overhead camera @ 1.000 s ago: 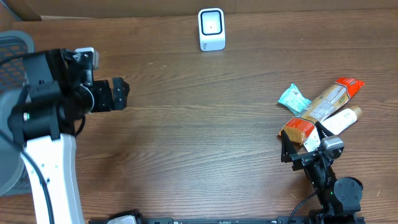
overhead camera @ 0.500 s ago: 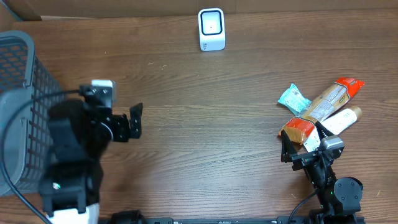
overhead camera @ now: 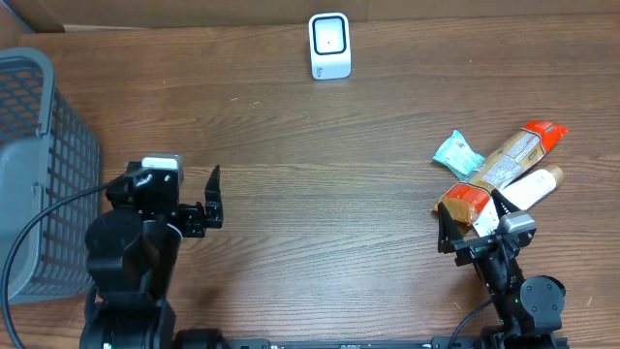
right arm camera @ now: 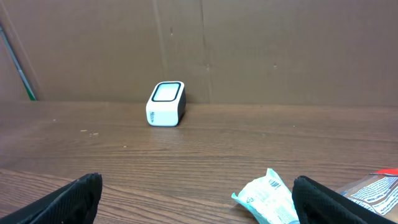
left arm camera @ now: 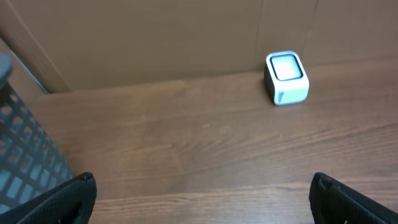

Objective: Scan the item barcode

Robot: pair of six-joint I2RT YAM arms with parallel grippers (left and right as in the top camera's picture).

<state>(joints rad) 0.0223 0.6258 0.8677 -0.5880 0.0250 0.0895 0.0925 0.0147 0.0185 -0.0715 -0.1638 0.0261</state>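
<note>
The white barcode scanner (overhead camera: 329,46) stands at the far edge of the table, also in the left wrist view (left arm camera: 286,77) and the right wrist view (right arm camera: 166,103). At the right lie a teal packet (overhead camera: 457,152), a long orange-and-tan package (overhead camera: 504,165) and a white bottle (overhead camera: 533,187). My right gripper (overhead camera: 472,221) is open just short of this pile. In its wrist view (right arm camera: 199,199) the teal packet (right arm camera: 268,198) lies ahead, close to the right finger. Over bare wood at the near left, my left gripper (overhead camera: 215,199) (left arm camera: 202,196) is open and holds nothing.
A grey mesh basket (overhead camera: 44,174) stands at the left edge of the table, and its wall shows in the left wrist view (left arm camera: 25,162). A brown cardboard wall (right arm camera: 249,43) runs behind the scanner. Wooden tabletop (overhead camera: 320,194) stretches between the two arms.
My left arm has swung away from the basket toward the table's near edge, uncovering the basket, and its gripper has shifted slightly right. The right arm and the items have not moved.
</note>
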